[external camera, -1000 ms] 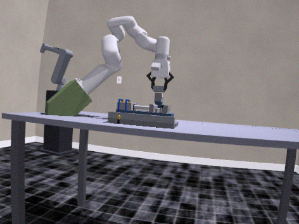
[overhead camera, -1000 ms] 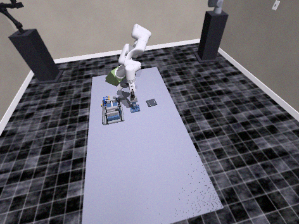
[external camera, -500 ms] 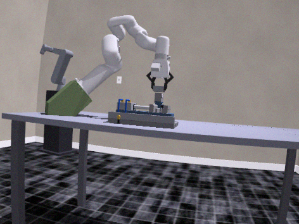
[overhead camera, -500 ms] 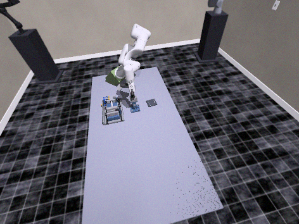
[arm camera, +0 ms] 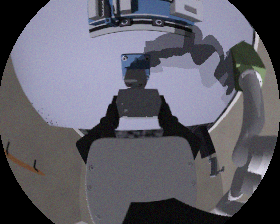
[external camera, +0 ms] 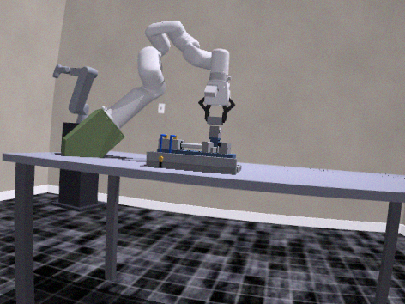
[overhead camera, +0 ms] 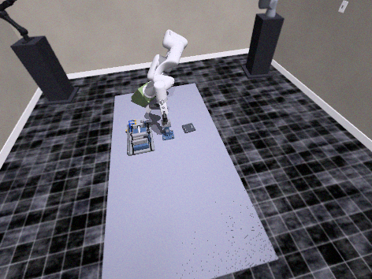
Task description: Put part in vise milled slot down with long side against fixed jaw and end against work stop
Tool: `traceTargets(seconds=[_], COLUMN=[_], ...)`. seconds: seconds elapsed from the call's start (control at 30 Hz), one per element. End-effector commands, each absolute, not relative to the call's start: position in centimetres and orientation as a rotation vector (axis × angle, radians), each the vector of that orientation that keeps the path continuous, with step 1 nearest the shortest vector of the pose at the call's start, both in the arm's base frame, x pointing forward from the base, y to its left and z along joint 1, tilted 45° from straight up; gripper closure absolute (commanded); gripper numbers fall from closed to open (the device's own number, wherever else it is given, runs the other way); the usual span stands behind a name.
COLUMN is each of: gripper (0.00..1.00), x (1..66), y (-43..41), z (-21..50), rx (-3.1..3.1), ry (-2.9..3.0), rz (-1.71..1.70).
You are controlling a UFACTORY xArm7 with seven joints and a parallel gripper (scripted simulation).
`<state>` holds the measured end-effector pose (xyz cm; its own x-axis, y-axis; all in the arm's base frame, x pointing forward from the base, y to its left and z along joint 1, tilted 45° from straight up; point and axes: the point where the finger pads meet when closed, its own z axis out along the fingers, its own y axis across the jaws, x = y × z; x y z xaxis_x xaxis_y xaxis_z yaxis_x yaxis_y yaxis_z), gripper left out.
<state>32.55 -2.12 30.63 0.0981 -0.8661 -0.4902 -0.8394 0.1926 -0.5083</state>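
White robot arm's black jaws are clamped on the small grey metal block [external camera: 214, 131], held upright above the blue V-block [overhead camera: 168, 134] — likely regrasping; next, lower it in.

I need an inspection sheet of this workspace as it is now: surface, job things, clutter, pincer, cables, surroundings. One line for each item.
Surface: grey table, with fine dark specks near one corner.
Job's things: the grey part hangs end-down in the pincer, above the blue V-block; the infeed plate is bare; the vise stands beside the V-block with nothing seen between its jaws.
Clutter: nothing seen.
Pincer: the pincer is shut on the part, pointing straight down.
Cables: nothing seen.
Surroundings: green arm base at the table's end; two dark pedestals on a black tiled floor; beige walls.
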Motion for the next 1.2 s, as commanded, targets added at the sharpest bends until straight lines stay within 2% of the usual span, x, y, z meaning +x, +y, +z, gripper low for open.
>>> traceTargets(seconds=[0.0,1.17], gripper=[1.00,1.00], x=[32.6,31.4], y=[-2.2,-3.2], z=[30.8,32.3], rx=[-1.618,-1.618], ry=[1.712,1.712], rz=[-0.048,-0.048])
